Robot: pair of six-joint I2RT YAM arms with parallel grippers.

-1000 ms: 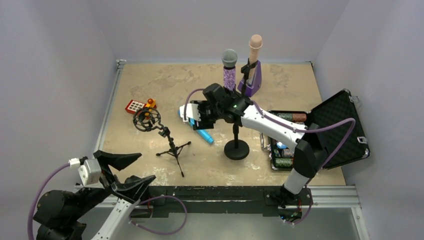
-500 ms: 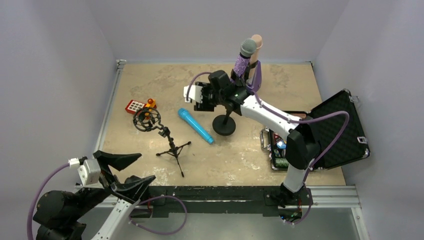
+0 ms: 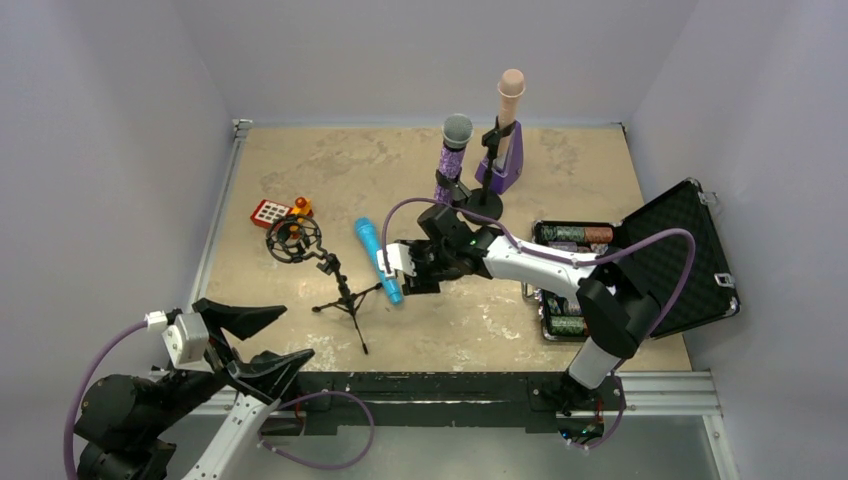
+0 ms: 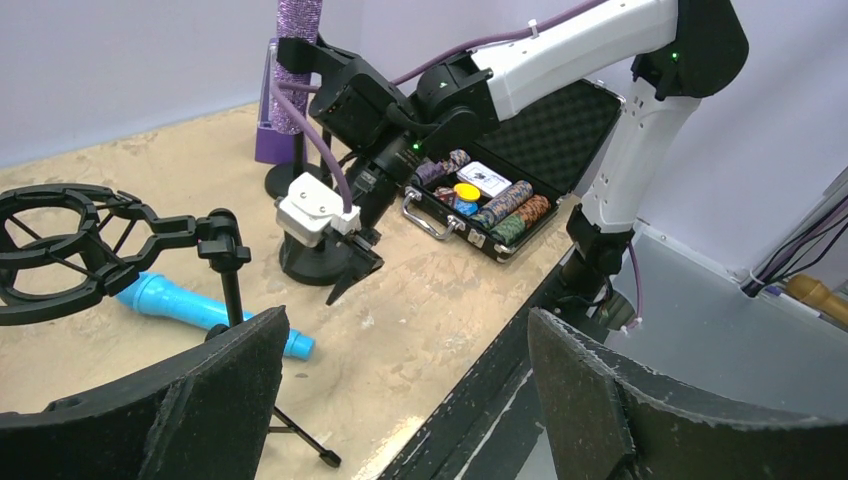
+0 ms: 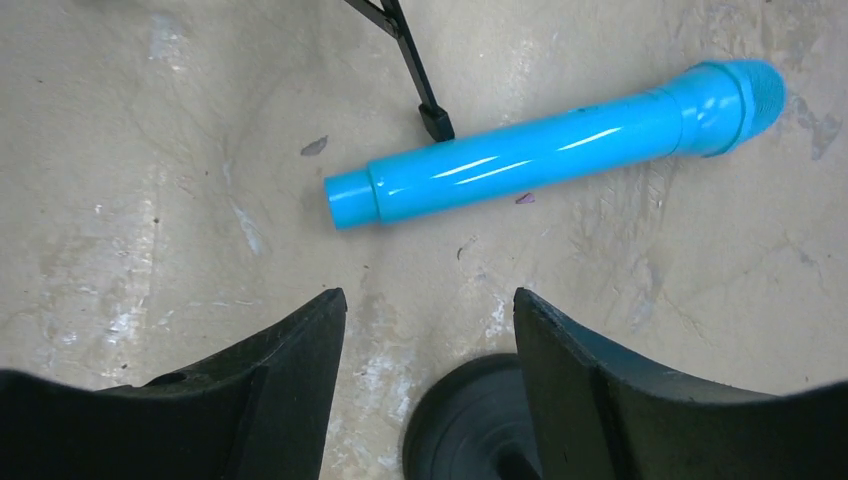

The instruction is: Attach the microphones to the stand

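The sky-blue microphone point(image 3: 377, 258) lies flat on the table, also in the right wrist view point(image 5: 560, 150) and the left wrist view point(image 4: 190, 308). My right gripper point(image 3: 408, 280) hangs open and empty just over its tail end point(image 5: 428, 296), with a black round stand base point(image 5: 480, 420) under the fingers. The glittery purple microphone point(image 3: 455, 150) stands upright in a stand clip at the back. The pale pink microphone point(image 3: 510, 95) is upright in another stand's clip. An empty shock-mount tripod stand point(image 3: 293, 240) stands left. My left gripper point(image 3: 255, 345) is open at the near edge point(image 4: 405, 320).
A purple pyramid metronome point(image 3: 503, 172) stands behind the pink microphone's stand. An open black case point(image 3: 680, 260) with poker chips lies at the right. A red keypad toy point(image 3: 270, 212) lies at the left. The tripod's legs point(image 3: 347, 300) spread beside the blue microphone.
My right arm carried the stand with the purple microphone toward the back, let go, and came forward-left over the blue microphone. The blue microphone has turned a little. The left arm hardly moved.
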